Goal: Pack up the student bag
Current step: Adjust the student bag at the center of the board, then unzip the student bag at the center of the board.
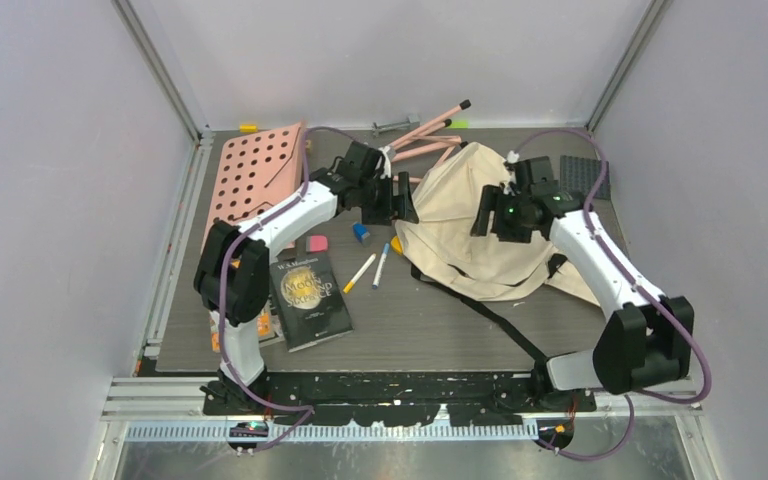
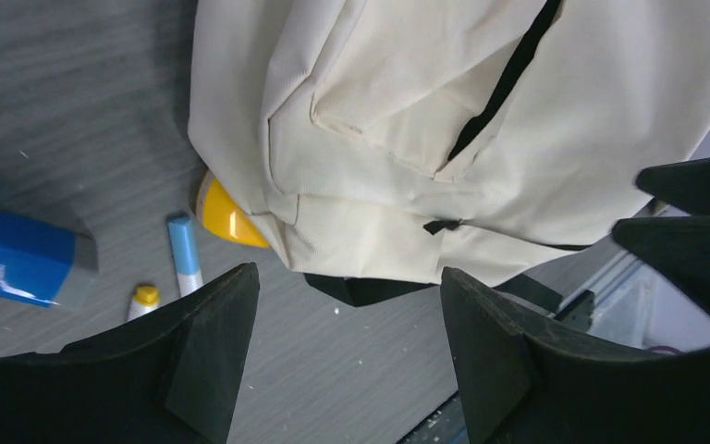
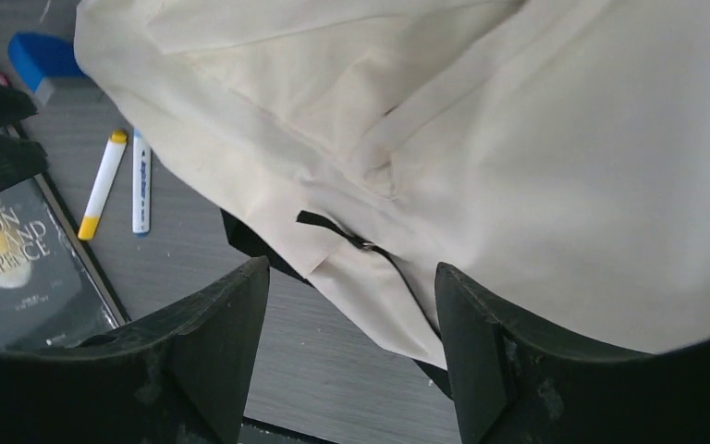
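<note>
Student bag [image 1: 460, 230]: lying crumpled toward the back right of the grey surface [image 1: 410, 330]. Left pincer [image 2: 347, 314]: hanging spread wide just over the bag's left edge, pinching nothing, arm bending at the elbow and reaching forward. Right pincer [image 3: 351, 305]: also spread and empty, tilting down over the bag's middle, arm stretching in from the right. Lying left of the bag: a yellow-capped marker [image 1: 359, 273], a blue-capped marker [image 1: 381, 265], a book [image 1: 308, 300].
</note>
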`<state>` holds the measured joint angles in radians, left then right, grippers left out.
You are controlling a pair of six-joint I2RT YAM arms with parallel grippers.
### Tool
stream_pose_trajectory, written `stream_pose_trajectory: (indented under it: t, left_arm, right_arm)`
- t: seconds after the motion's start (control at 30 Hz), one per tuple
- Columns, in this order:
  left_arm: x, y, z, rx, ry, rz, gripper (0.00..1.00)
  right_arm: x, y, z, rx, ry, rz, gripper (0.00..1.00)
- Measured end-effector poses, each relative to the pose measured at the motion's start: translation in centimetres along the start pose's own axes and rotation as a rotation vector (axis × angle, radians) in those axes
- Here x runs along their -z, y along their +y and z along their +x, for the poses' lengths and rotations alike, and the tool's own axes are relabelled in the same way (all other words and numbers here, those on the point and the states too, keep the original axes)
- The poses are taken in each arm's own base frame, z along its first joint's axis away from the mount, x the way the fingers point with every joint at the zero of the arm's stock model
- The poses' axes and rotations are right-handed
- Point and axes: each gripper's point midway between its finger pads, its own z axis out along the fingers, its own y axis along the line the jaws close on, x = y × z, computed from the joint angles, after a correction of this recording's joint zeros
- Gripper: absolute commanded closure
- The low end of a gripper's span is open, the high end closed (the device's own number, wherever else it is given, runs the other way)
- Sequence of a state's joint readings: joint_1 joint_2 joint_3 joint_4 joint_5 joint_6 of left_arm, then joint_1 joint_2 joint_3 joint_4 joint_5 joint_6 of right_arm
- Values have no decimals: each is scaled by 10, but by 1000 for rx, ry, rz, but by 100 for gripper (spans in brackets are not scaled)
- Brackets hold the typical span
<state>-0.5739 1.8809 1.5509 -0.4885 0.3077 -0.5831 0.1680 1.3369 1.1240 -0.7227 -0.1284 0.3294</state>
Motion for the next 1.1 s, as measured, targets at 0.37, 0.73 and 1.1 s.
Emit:
stream_pose_trajectory:
  t: [0.37,0.73,1.1]
  left_arm:
    - [-18,3,13,178,54,27,35]
    - [-34,24,13,258,75,-19,42]
    - [-44,23,13,301,91,21,47]
  right_arm:
    - [-70,35,52,147,254,-78,32]
    - [-80,39,64,231,297,-92,44]
    - [-85,43,85,290,342,-96,42]
